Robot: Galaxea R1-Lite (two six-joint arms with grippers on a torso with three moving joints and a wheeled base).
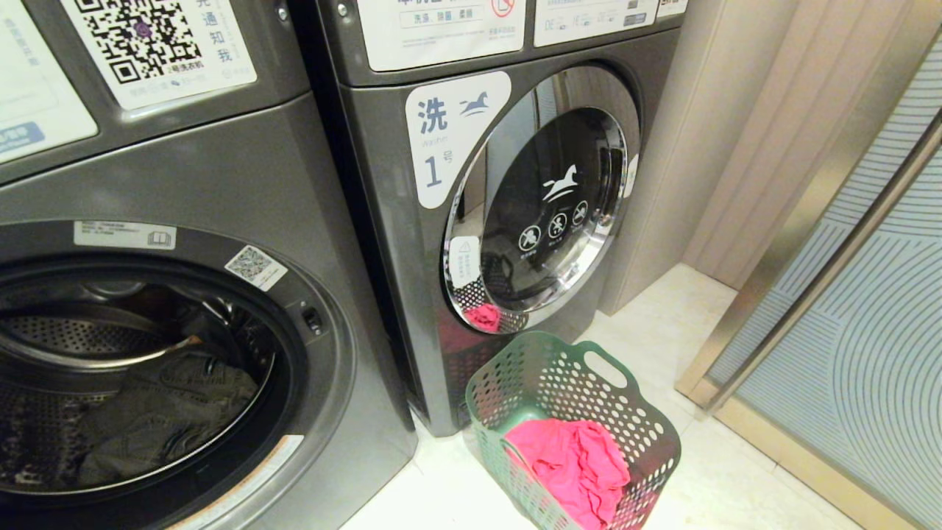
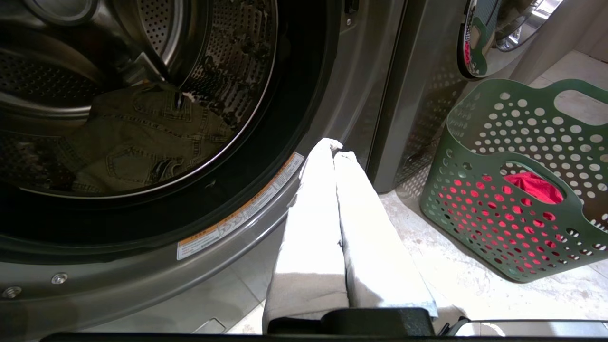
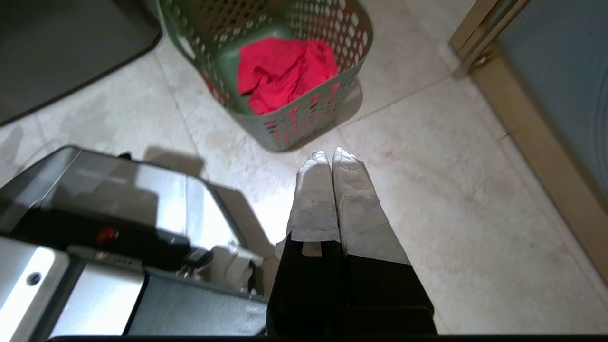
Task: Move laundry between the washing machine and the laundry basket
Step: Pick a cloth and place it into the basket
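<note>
The washing machine (image 1: 324,383) stands at the left with its round opening uncovered. A dark olive-grey garment (image 1: 169,412) lies in the drum and also shows in the left wrist view (image 2: 142,137). The green laundry basket (image 1: 647,434) sits on the floor to the right, with a bright red garment (image 1: 574,464) inside it. Neither arm shows in the head view. My left gripper (image 2: 335,148) is shut and empty, low in front of the washer's lower rim, with the basket (image 2: 475,180) off to its side. Over bare floor, short of the basket (image 3: 304,123) and its red garment (image 3: 280,71), my right gripper (image 3: 330,156) is shut and empty.
A like washer labelled "1" (image 1: 515,221), its chrome-rimmed door closed, stands right behind the basket. A frosted glass door with a metal frame (image 1: 846,331) bounds the floor on the right. My own base (image 3: 95,213) shows beside the right gripper.
</note>
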